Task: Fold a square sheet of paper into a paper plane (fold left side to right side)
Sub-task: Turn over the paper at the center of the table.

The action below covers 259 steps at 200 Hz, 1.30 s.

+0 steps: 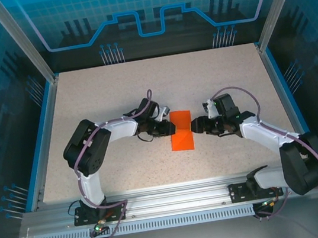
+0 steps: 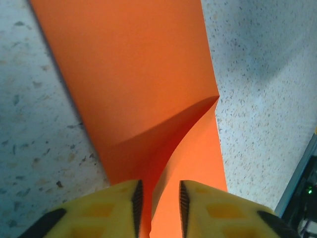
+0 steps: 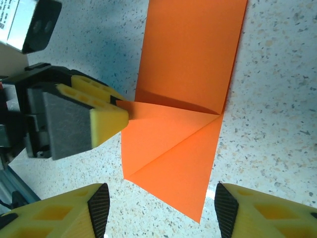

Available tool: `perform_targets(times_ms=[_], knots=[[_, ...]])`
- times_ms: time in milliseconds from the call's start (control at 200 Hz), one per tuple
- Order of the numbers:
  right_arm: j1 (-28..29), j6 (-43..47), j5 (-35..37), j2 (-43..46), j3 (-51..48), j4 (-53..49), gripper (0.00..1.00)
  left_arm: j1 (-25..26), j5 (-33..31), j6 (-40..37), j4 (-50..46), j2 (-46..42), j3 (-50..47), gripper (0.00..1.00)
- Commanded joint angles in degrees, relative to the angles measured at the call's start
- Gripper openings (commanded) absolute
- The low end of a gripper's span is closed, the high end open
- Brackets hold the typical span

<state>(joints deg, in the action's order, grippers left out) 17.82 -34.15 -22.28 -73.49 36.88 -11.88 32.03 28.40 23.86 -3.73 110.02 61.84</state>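
Observation:
The square sheet of paper (image 1: 182,130) lies mid-table as a bright orange folded strip, with part of it lifted into a slanting flap (image 3: 163,134). My left gripper (image 1: 168,128) is at its left edge. In the left wrist view its jaws (image 2: 160,203) stand narrowly apart, and the raised orange flap (image 2: 148,99) runs between them without being pinched. My right gripper (image 1: 196,126) sits just right of the sheet. It is wide open (image 3: 158,208), with nothing between its fingertips.
The speckled tabletop (image 1: 96,98) is bounded by blue rails and an aluminium frame (image 1: 176,194) at the near edge. Both arms reach inward from the near corners and almost meet over the paper.

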Motion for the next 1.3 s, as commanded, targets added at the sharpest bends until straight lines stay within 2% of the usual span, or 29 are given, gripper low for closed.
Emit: perform_targets(times_ms=[0, 110, 525, 645, 975, 1065, 1150, 1291], knots=[[-0.48, -0.65, -2.29, 0.47, -0.85, 0.85, 0.61, -0.43, 1.45, -0.77, 0.67, 0.64, 1.46, 0.19], [-0.35, -0.91, -3.19, -1.95, -0.09, 0.8, 0.62, -0.4, -0.34, -1.47, 0.21, -0.96, 0.42, 0.12], [4.22, -5.9, -7.4, -14.18, 3.36, 10.05, 0.58, -0.4, -2.87, -1.53, 0.12, -4.36, -1.97, 0.13], [4.83, -7.69, -8.11, -17.5, 4.29, 11.86, 0.54, -0.41, -3.33, -1.57, -0.13, -4.58, -2.16, 0.14], [5.96, -9.9, -8.59, -22.43, 5.38, 14.5, 0.52, -0.45, -4.51, -1.69, -0.24, -5.25, -3.12, 0.07], [6.34, -10.57, -9.7, -23.94, 5.74, 16.46, 0.48, -0.46, -4.46, -1.68, -0.14, -5.25, -3.13, 0.07], [6.78, -10.79, -10.15, -25.31, 6.82, 17.0, 0.4, -0.44, -4.71, -1.57, -0.14, -5.45, -3.18, 0.09], [6.87, -10.03, -9.56, -25.11, 7.57, 17.02, 0.23, -0.63, -5.36, -1.23, -0.13, -6.55, -3.4, 0.2]])
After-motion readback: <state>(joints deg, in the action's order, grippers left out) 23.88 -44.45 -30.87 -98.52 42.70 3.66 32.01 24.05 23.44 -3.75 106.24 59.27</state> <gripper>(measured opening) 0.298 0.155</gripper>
